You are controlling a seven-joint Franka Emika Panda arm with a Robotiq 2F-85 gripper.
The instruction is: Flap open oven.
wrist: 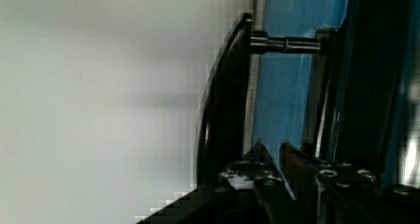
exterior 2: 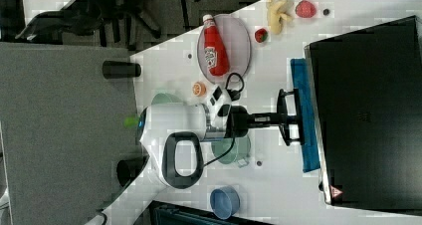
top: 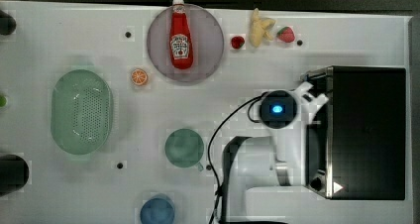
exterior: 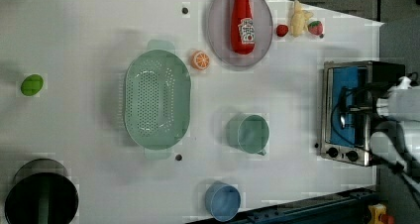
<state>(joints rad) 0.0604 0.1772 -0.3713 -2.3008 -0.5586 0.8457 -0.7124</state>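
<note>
Around oven handle: nearly-closed claw

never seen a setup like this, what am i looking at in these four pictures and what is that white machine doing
The white machine is a robot arm with a two-fingered gripper at its end. Three cameras look at the white table from above and from the sides; the fourth sits on the wrist, right up against the work. The gripper is at the dark bar handle of a toaster oven with a blue glass door; its fingers look closed around the bar. Elsewhere lie a ketchup bottle on a plate, a green colander, a green cup, a blue cup, an orange slice and toy fruit.
</note>
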